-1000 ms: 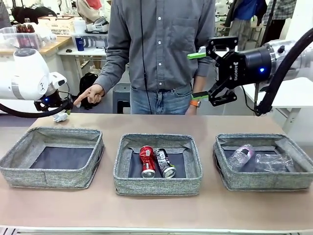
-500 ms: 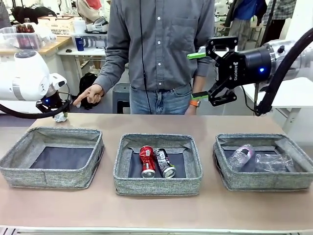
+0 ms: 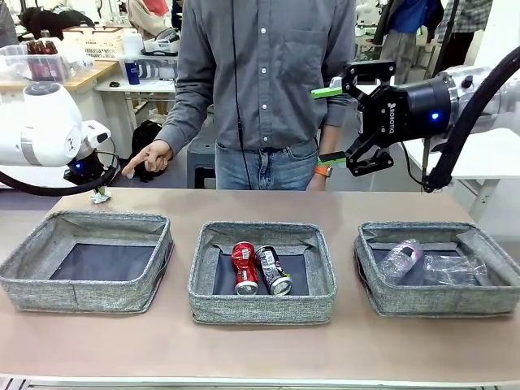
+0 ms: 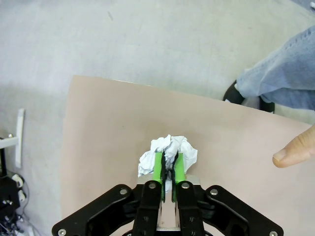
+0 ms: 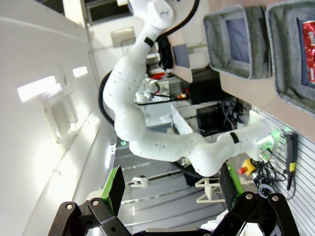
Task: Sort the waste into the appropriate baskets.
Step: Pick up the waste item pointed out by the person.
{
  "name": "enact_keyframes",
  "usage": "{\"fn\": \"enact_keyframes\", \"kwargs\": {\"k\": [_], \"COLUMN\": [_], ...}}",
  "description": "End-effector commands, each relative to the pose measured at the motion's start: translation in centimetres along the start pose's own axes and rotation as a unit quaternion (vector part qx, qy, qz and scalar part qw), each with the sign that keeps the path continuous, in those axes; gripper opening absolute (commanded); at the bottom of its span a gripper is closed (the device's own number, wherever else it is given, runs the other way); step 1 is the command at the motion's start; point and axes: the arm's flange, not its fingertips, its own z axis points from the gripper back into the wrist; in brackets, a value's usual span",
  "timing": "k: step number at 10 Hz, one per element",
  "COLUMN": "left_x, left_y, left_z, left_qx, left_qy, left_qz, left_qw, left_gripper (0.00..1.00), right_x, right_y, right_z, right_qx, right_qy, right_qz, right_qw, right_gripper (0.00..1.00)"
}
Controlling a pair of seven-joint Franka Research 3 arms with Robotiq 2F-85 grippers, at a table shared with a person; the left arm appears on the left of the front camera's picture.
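Observation:
My left gripper is shut on the small white paper wad at the table's far left corner, just above the tabletop. The left basket below it holds nothing. A red can and a black-and-silver can lie side by side in the middle basket. A clear plastic bottle and a crumpled clear plastic item lie in the right basket. High over the far right side my right gripper stands open with nothing between its green pads.
A person in a grey shirt stands at the far side; one hand points a finger toward the paper wad, the fingertip near it. Bare table runs along the front edge and between the baskets.
My left gripper closed on the paper wad. The right arm and the person's hand stayed where they were.

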Motion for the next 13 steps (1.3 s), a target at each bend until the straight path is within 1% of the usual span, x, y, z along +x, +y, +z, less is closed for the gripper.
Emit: {"fn": "enact_keyframes", "kwargs": {"k": [1,6,7,8,9,10,12,13], "left_x": [0.0,-0.3,-0.7,-1.4,-2.2,-3.2,-5.4,-7.3], "left_y": [0.2,0.3,0.2,0.2,0.3,0.6,0.9,0.5], "left_z": [-0.5,0.2,1.2,3.6,7.0,11.9,20.7,25.3], "left_qx": [0.008,0.011,0.019,0.019,0.02,0.025,0.019,-0.023], "left_qy": [0.004,-0.003,0.0,0.022,0.04,0.047,0.014,-0.002], "left_qz": [0.007,0.001,0.005,0.007,0.012,0.016,0.009,-0.003], "left_qw": [1.0,1.0,1.0,1.0,0.999,0.998,1.0,1.0], "left_gripper": [0.0,0.0,0.0,0.0,0.0,0.0,0.0,0.0], "right_x": [0.0,0.0,0.0,0.0,0.0,0.0,0.0,0.0], "right_y": [0.2,0.2,0.2,0.2,0.2,0.2,0.2,0.2], "right_z": [0.1,0.1,0.1,0.1,0.1,0.1,0.1,0.1], "right_qx": [-0.003,-0.003,-0.003,-0.003,-0.003,-0.003,-0.003,-0.003], "right_qy": [0.004,0.004,0.004,0.004,0.004,0.004,0.004,0.004], "right_qz": [-0.001,-0.001,-0.001,-0.001,-0.001,-0.001,-0.001,-0.001], "right_qw": [1.0,1.0,1.0,1.0,1.0,1.0,1.0,1.0], "right_gripper": [1.0,1.0,1.0,1.0,1.0,1.0,1.0,1.0]}}
